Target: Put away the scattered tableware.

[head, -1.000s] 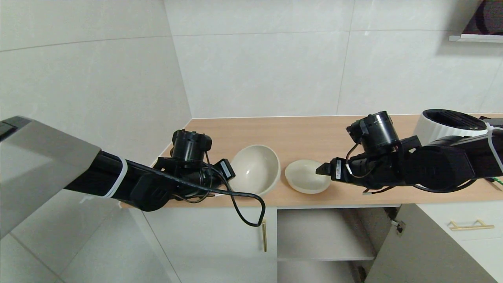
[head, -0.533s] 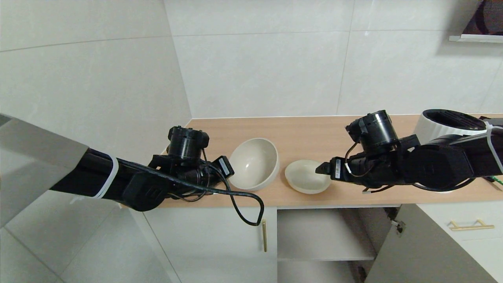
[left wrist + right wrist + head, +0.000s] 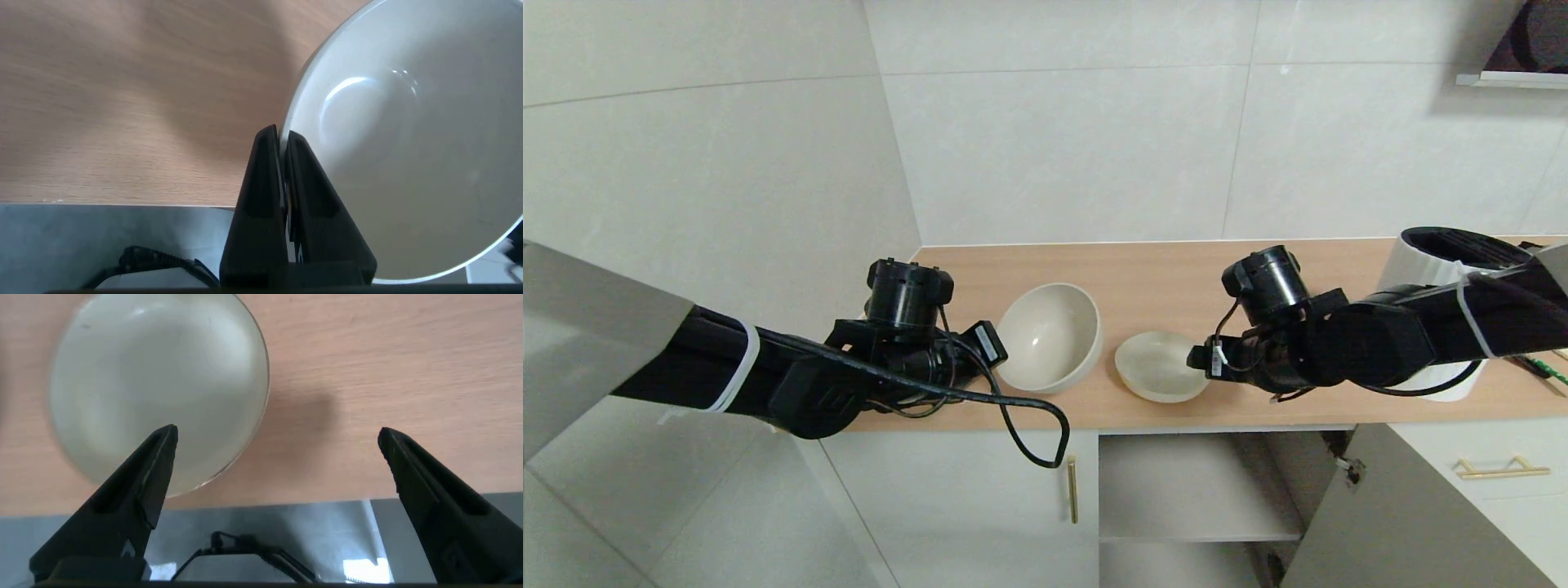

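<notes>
Left wrist view, end effector (image 3: 283,135) clamping bowl (image 3: 409,139) rim

— Where is the gripper (image 3: 283,137)?
— On the bowl (image 3: 409,139) rim. Its two fingers are pressed together with the rim pinched between them, one inside and one outside.
— And the bowl?
— Cream, hollow side facing the camera, with a bright glint on the inner wall.
— Around it?
— Wooden counter (image 3: 122,82), a grey strip (image 3: 82,237) past its edge, and a black cable (image 3: 155,261) there.
</notes>
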Motion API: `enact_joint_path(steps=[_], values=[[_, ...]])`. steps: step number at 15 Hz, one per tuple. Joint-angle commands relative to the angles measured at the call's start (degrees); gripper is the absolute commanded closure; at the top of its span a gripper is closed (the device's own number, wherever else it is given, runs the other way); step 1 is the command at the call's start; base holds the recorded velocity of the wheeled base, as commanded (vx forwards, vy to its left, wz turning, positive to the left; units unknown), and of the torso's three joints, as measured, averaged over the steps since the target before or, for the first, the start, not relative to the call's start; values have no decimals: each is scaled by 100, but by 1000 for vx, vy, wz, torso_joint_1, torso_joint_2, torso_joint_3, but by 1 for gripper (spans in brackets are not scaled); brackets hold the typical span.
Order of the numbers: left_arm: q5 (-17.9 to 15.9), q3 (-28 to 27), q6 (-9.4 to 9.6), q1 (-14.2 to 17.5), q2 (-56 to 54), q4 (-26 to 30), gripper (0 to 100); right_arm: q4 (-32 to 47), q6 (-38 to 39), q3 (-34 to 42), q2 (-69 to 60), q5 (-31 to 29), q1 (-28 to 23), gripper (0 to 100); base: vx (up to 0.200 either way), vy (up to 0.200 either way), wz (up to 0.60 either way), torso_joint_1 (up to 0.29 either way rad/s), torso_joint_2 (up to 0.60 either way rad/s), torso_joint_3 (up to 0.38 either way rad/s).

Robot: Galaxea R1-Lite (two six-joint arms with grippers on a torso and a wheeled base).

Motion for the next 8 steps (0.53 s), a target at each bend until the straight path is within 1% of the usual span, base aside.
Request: enact_joint_path(steps=[1,4,8], values=[[1,0,-2,-1,-14,-3,100,-23,5,-59,307,-28,-7,0,0,0,0,0,0,0],[9,8,-2,-1,-41,6,100,-23,49,-217,466,-186,-42,0,0,0,0,0,0,0],[9,8,-2,-27,-58,24,100,-67,58,-296,615,-186,-95,0,0,0,0,0,0,0]])
